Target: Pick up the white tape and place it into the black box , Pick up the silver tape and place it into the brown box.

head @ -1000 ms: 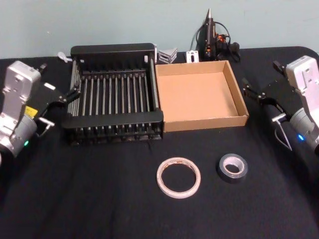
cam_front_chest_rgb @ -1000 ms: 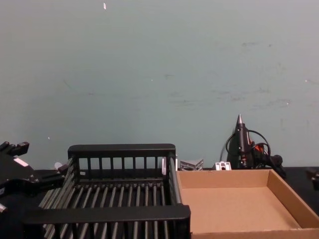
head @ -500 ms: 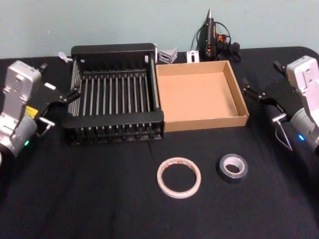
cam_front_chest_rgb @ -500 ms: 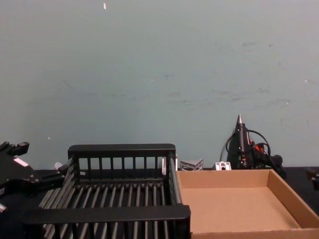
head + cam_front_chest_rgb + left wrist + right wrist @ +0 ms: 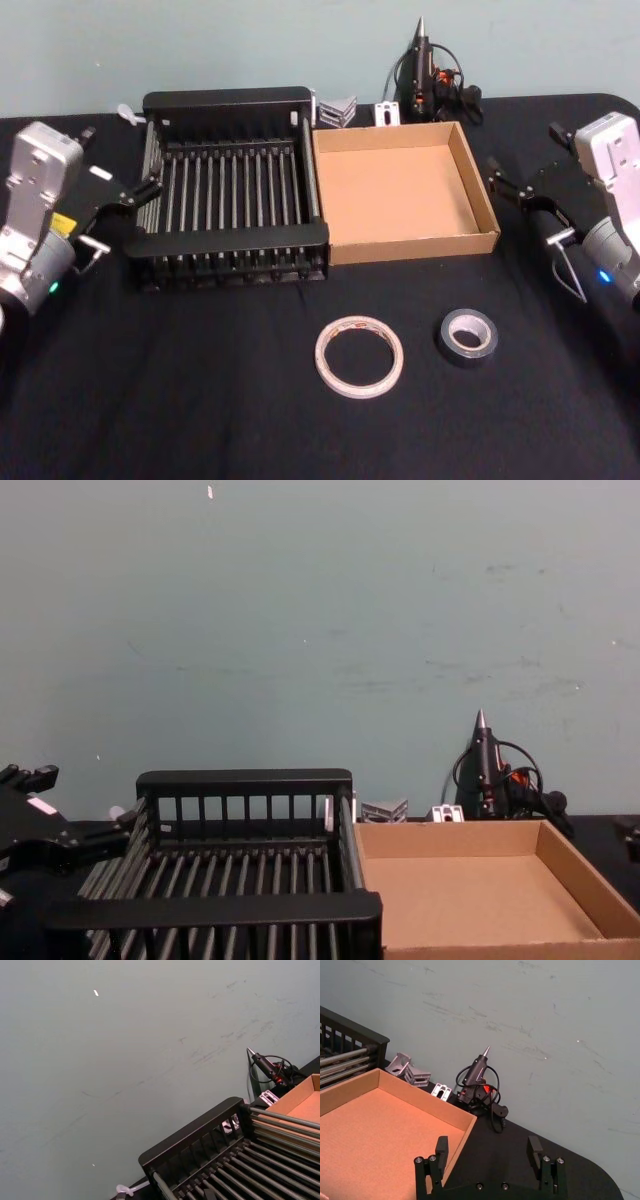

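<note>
The left gripper (image 5: pixel 118 188) hangs left of the one black box (image 5: pixel 228 104), fingers spread. One brown box (image 5: pixel 485 208) touches the black box's right wall. Two rolls lie apart on the open bench (image 5: pixel 150 390) in front: the white tape (image 5: pixel 359 355), then the silver tape (image 5: pixel 468 334). The right gripper (image 5: pixel 525 190), fingers spread, hangs right of the brown box.

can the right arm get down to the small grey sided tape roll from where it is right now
Probably yes. The silver tape lies in the open on the table, apart from the white tape and nearer than the brown box. The right gripper, open, hangs beside that box with nothing between.
</note>
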You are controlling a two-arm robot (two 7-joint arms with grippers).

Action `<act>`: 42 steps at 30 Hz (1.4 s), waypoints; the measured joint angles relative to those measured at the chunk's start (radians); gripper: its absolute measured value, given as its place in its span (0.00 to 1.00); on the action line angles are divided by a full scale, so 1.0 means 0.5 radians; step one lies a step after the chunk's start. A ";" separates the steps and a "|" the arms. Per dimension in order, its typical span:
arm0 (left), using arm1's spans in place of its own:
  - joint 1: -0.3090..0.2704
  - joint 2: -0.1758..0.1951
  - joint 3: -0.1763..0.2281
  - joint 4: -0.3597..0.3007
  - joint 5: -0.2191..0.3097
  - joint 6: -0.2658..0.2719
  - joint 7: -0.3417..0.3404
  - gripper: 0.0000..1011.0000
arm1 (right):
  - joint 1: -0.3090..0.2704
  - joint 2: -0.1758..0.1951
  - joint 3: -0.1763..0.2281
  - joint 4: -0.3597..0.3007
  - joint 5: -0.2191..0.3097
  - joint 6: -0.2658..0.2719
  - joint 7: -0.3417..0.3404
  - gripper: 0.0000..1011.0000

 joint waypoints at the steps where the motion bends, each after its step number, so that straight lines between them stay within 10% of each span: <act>1: 0.000 0.000 0.000 0.000 0.000 0.000 0.000 0.99 | 0.000 0.000 0.000 0.000 0.000 0.000 0.000 0.99; 24: 0.000 0.000 0.000 0.000 0.000 0.000 0.000 0.99 | -0.037 -0.012 0.057 -0.049 0.043 0.032 0.049 0.99; 42: 0.000 0.000 0.000 0.000 0.000 0.000 0.000 0.99 | -0.294 0.055 0.271 -0.443 0.273 0.313 0.189 0.99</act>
